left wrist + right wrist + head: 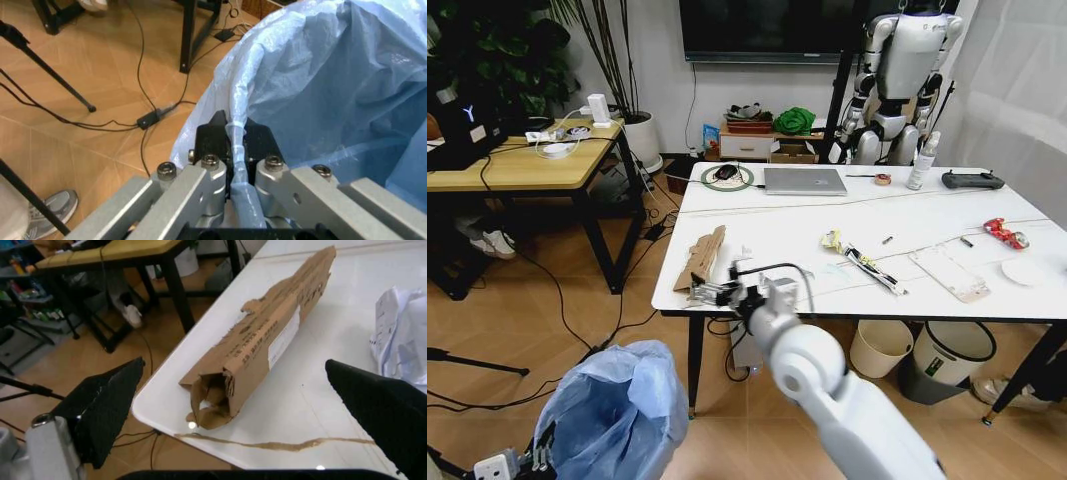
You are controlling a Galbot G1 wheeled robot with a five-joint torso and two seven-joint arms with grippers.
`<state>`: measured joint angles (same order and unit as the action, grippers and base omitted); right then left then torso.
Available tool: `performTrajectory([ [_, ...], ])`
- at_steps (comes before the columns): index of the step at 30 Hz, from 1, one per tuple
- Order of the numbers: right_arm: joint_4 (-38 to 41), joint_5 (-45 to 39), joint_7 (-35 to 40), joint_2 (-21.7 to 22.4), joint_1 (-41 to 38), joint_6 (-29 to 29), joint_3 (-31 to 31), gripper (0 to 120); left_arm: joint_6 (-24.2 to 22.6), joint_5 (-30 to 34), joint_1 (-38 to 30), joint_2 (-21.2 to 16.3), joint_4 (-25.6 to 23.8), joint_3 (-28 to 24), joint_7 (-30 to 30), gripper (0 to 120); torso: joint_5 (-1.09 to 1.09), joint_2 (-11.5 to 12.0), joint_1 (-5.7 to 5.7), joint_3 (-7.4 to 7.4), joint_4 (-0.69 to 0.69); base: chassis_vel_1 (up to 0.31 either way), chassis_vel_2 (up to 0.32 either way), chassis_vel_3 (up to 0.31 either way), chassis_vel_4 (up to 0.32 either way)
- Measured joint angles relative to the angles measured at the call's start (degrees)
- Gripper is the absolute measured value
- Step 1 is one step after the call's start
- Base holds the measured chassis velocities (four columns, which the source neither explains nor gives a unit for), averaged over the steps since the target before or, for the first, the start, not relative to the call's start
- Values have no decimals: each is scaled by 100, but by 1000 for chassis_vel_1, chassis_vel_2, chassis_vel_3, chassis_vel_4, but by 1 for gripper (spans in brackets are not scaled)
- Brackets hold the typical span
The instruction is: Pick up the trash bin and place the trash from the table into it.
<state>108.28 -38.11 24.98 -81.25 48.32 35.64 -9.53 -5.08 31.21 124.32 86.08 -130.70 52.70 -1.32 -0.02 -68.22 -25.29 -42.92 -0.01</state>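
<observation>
The trash bin (612, 415), lined with a puffy light-blue bag, hangs low at my left, off the table's near-left corner. My left gripper (232, 137) is shut on the bag's rolled rim (235, 150); it appears beside the bin (527, 462). On the white table (867, 215) a torn brown cardboard strip (702, 258) lies at the near-left edge. My right gripper (699, 293) hovers open just in front of its near end, its fingers (100, 410) on either side of the strip (267, 335). Crumpled white paper (400, 335) lies beside it.
More litter lies across the table: a wrapper (859, 258), a flat white packet (949, 272), a red can (1005, 233). A laptop (804, 180) and spray bottle (920, 160) stand at the back. A cream bin (879, 347) and grey bin (947, 355) sit underneath; a wooden desk (522, 165) stands left.
</observation>
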Motion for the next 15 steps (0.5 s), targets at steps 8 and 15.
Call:
performTrajectory([
  [8,-509,-68,41,-367,-240,-2,123,100,20,-84,-27,41,-62,-78,0,0,1,4,2,3,-1,0,0,0,0],
  [15,-841,-149,29,-592,-343,-83,117,85,21,-172,-65,44,-82,-197,5,0,1,6,4,4,0,0,0,0,0],
])
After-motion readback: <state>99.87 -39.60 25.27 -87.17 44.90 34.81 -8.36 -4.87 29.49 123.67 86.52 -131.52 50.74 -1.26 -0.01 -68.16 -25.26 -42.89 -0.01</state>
